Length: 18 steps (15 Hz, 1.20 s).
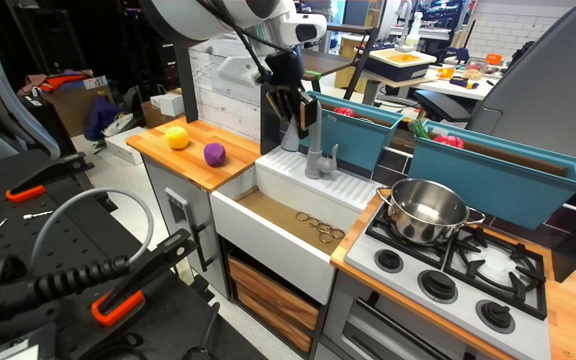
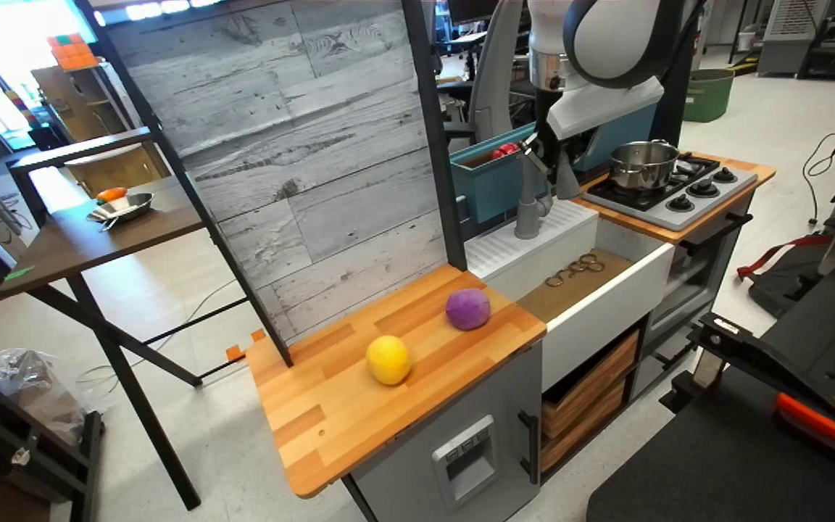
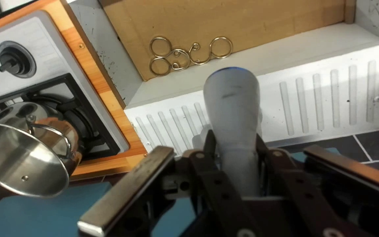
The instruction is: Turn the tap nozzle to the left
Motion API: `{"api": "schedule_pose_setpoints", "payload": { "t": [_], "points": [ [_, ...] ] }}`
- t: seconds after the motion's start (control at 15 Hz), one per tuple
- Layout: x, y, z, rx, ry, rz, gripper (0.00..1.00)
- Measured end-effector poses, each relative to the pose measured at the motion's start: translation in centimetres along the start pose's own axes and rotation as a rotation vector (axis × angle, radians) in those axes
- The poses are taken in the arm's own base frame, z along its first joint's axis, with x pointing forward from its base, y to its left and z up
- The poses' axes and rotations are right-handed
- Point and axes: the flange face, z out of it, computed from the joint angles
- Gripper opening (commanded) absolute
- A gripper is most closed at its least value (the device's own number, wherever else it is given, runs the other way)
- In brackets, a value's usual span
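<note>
The tap nozzle (image 1: 314, 160) is a grey faucet on the white ribbed ledge behind the sink. In both exterior views its post (image 2: 528, 214) stands upright and the flared spout end (image 2: 567, 180) points down. My gripper (image 1: 298, 125) is at the top of the faucet, over the arch, and hides part of it. In the wrist view the flared spout (image 3: 232, 98) runs up between my two fingertips (image 3: 235, 141). One finger is against each side of the spout, so the gripper looks shut on it. The side lever (image 1: 334, 152) shows beside the post.
Behind the faucet stand blue bins (image 1: 353, 137). A steel pot (image 1: 425, 210) sits on the stove (image 1: 368, 250). Curled metal hooks (image 1: 323, 230) lie in the sink (image 1: 268, 240). A yellow ball (image 1: 177, 137) and a purple ball (image 1: 214, 154) rest on the wooden counter (image 1: 203, 132).
</note>
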Motion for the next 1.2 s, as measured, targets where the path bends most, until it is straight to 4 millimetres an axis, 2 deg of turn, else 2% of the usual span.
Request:
{"api": "schedule_pose_setpoints", "payload": {
  "t": [0.47, 1.2],
  "points": [
    [-0.6, -2.4, -0.5, 0.019, 0.032, 0.279, 0.06],
    [-0.7, -3.5, -0.7, 0.153, 0.06, 0.537, 0.06]
  ]
}}
